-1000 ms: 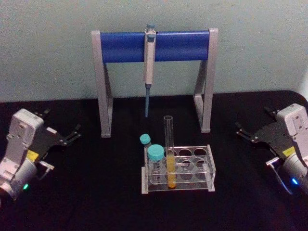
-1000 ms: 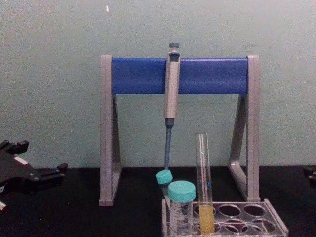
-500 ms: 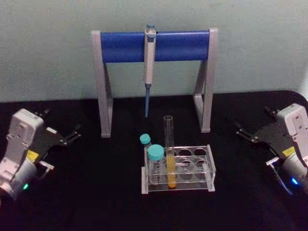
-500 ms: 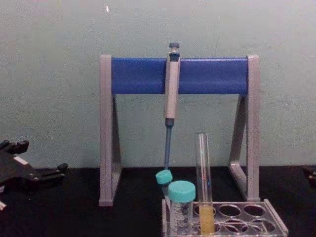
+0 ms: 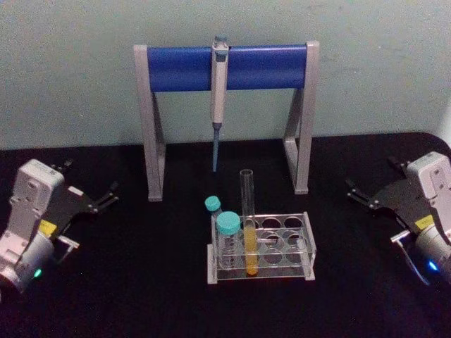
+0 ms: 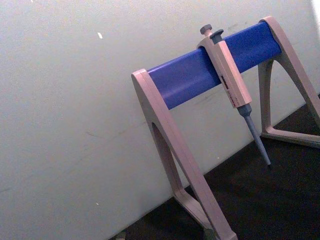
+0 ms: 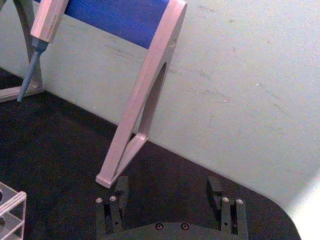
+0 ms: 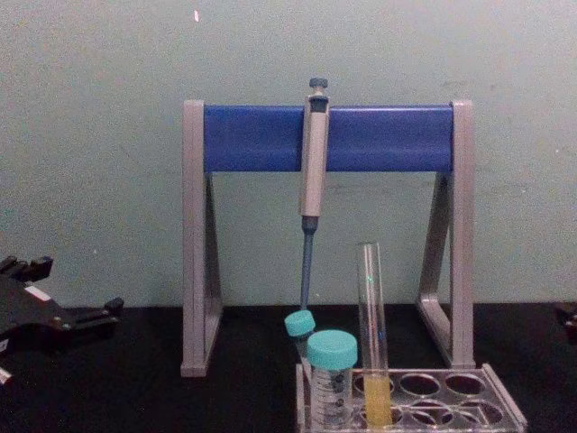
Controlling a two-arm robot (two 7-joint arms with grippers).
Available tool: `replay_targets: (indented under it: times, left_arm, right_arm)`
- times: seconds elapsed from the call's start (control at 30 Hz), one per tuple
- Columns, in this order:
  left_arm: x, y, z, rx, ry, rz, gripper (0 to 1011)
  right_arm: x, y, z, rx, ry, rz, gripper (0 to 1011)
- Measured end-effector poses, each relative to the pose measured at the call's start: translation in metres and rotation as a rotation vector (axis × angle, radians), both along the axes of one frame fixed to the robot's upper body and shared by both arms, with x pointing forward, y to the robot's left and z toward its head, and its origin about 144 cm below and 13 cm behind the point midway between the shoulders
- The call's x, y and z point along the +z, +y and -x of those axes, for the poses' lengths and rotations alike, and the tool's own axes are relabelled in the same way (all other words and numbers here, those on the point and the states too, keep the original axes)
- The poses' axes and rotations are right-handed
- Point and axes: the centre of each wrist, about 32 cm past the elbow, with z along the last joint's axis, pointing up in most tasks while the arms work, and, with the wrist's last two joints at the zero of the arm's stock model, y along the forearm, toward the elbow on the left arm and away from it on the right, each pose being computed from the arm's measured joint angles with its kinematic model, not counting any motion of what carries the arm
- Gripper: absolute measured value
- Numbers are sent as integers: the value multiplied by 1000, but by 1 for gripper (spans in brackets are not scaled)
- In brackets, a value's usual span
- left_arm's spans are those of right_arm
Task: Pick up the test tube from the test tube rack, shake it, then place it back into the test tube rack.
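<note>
So, nothing started: pick, shake, return all left. Head view: test tube [image 5: 247,215] upright in test tube rack [image 5: 311,250], between both sets of jaws, well apart from each; left gripper [image 5: 90,179] and right gripper [image 5: 371,176] spread wide, empty. Left wrist view: pipette stand [image 6: 170,135] ahead. Right wrist view: bare table [image 7: 60,150] before the parted jaws. Chest view: teal-capped tubes [image 8: 331,356] crowd the tube's left-jaw side; right-jaw side looks freer.

The black table [image 5: 141,282] carries two items (both standing flat on it). The grey-and-blue pipette stand [image 5: 268,67] stands at 12 o'clock, near the wall. The clear test tube rack [image 5: 299,229] sits at 6 o'clock from the stand.
</note>
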Motion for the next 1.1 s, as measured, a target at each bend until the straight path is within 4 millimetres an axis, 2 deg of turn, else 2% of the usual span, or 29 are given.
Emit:
replay_targets:
  times: [0.23,0.67,0.9,1.1]
  left_arm:
    - [0,0,0,0,0,0,1001]
    - [0,0,0,0,0,0,1001]
    - [0,0,0,0,0,0,1001]
    - [0,0,0,0,0,0,1001]
  right_arm:
    - [1,0,11,14,10,-15,1000]
    - [6,10,51,160,77,-139,1000]
    - [12,21,58,263,124,-227,1000]
    - [16,32,54,344,162,-277,1000]
